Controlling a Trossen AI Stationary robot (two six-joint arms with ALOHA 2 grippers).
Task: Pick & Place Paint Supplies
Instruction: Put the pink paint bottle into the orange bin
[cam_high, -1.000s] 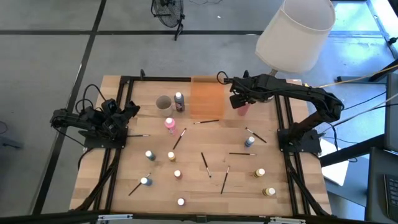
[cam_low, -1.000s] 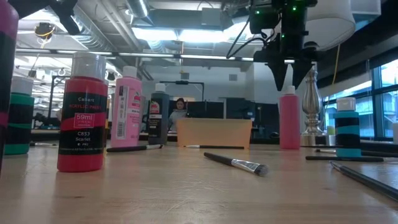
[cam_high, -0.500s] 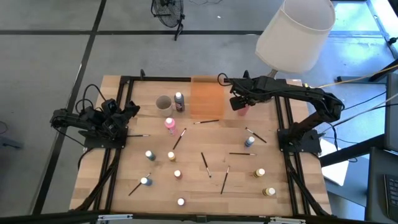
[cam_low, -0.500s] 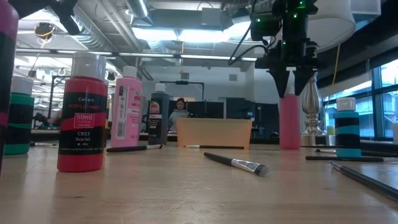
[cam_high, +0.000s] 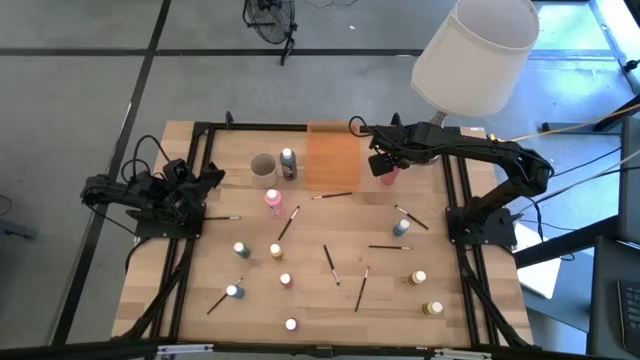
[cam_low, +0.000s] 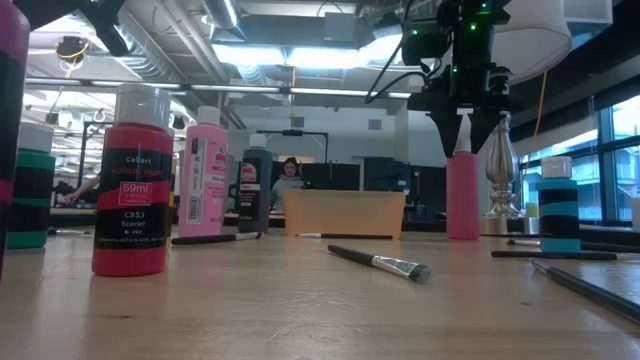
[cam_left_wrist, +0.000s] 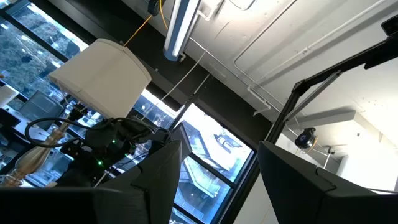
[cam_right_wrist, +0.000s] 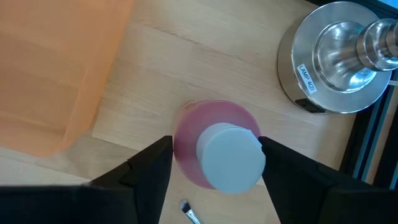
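Note:
A pink squeeze bottle with a white cap stands upright on the table, just right of the orange tray. My right gripper is open above it, fingers pointing down on either side of the cap; I see no touch. A second pink bottle and a dark bottle stand left of the tray. Small white-capped pots and thin brushes are scattered over the near half. My left gripper waits open at the table's left edge.
A grey cup stands beside the dark bottle. A lamp's metal base sits close to the right of the pink bottle, its white shade overhanging the far right corner. A red bottle stands close to the low camera.
My right gripper has come down a little over the pink bottle by the tray, so its open fingers now stand around the cap. The bottle has stayed where it was.

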